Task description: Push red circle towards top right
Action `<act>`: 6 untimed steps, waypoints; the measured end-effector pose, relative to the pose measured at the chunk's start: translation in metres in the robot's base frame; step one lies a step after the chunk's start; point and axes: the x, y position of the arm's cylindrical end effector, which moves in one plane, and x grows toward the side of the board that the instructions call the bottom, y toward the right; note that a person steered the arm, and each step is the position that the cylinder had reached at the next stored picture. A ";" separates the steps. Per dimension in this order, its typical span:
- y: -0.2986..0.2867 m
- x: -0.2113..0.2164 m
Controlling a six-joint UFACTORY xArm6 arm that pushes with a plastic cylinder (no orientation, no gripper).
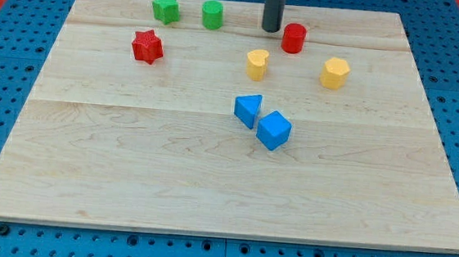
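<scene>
The red circle stands near the view's top, a little right of centre, on the wooden board. My tip is the lower end of the dark rod, just to the left of the red circle and slightly above it in the view, close to it; I cannot tell whether it touches.
A green star and a green cylinder-like block sit at the top left. A red star lies left. A yellow heart and a yellow hexagon flank the middle. A blue triangle and a blue cube sit at centre.
</scene>
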 end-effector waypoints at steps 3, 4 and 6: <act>0.000 0.042; 0.013 0.029; 0.072 0.026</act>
